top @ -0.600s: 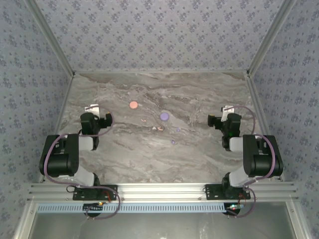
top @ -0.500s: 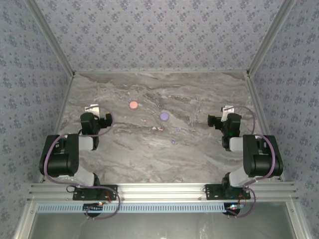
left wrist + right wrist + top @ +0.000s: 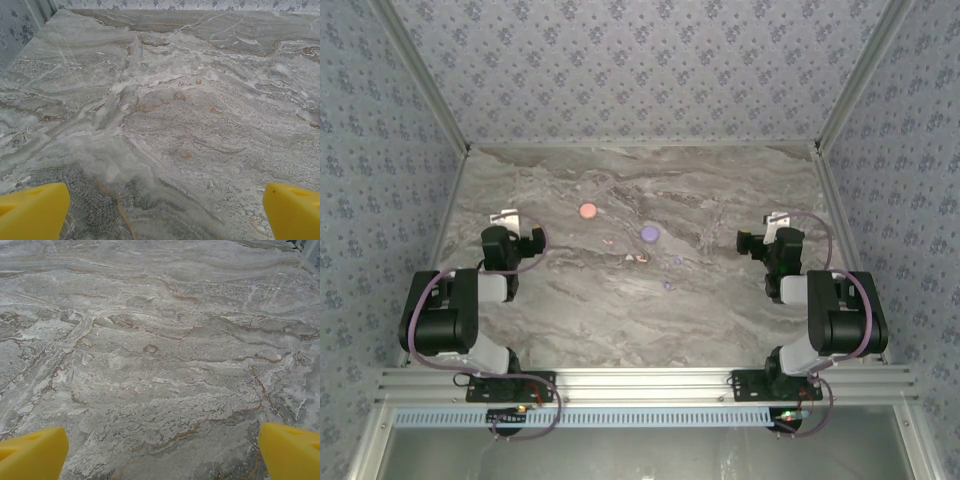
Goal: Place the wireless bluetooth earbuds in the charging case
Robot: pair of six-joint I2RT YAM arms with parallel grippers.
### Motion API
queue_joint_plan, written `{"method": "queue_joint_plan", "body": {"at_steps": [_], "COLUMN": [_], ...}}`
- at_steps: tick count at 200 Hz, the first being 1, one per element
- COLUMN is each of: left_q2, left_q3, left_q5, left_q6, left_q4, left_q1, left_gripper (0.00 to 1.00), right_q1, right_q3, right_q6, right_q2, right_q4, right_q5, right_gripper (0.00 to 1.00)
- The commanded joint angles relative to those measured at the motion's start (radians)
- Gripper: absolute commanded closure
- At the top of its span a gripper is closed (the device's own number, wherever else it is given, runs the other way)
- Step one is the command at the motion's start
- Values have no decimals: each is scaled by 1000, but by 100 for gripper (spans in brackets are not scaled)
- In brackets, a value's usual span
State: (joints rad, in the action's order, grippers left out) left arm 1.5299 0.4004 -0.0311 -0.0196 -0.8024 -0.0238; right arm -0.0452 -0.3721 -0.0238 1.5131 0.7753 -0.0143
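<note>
You are holding your left hand (image 3: 161,209) and right hand (image 3: 162,450) wide open and empty at opposite sides of the table (image 3: 720,310), probably leaving clear sight of the earbuds (image 3: 635,258) lying scattered mid-table, near the purple charging case (image 3: 649,234).

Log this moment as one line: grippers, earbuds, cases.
left gripper: open, empty | right gripper: open, empty | earbuds: loose on table | pink case, purple case: on table, untouched
</note>
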Motion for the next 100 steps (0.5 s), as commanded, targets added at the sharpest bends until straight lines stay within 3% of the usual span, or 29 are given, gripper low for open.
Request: {"method": "queue_joint_plan", "body": {"at_steps": [1,71,100], "left_q2": [1,-29,-128], "left_q3": [18,38,10], "left_q5": [-1,-4,-92], "left_q6": [-1,-3,-42], "left_q4": [3,57,99], "left_q1": [7,7,8], "left_gripper": [1,1,1], "right_q1": [2,7,13], "right_q3": [-21,-36,-49], "right_q6": [-2,-4,18], "right_q2": [7,-17,-94], "right_q4": [15,-25,-117], "right_q5": [9,18,86], "right_gripper": [0,0,0]}}
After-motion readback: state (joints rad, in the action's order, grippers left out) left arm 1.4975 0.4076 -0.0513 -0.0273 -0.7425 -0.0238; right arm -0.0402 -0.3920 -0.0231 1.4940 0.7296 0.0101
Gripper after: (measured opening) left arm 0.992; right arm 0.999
